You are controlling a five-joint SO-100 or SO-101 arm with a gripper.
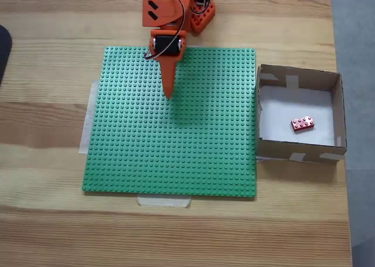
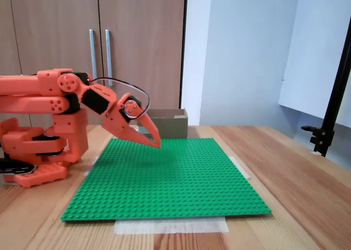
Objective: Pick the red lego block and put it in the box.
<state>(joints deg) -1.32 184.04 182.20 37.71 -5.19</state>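
The red lego block [image 1: 302, 123] lies flat on the white floor of the box [image 1: 336, 106], right of centre, seen from above. From the side, the box [image 2: 173, 125] shows as a brown wall behind the baseplate, and its inside is hidden. My orange gripper [image 1: 169, 93] hangs above the upper middle of the green baseplate [image 1: 176, 150], well left of the box. Its fingers come together in one point and hold nothing. In the side view the gripper [image 2: 156, 143] tilts down, its tip just above the plate.
The green baseplate [image 2: 170, 179] is taped to a wooden table [image 1: 47, 220]. The arm's orange base [image 2: 38, 151] stands at the table's far edge in the view from above. A black stand [image 2: 329, 124] rises at the right of the side view.
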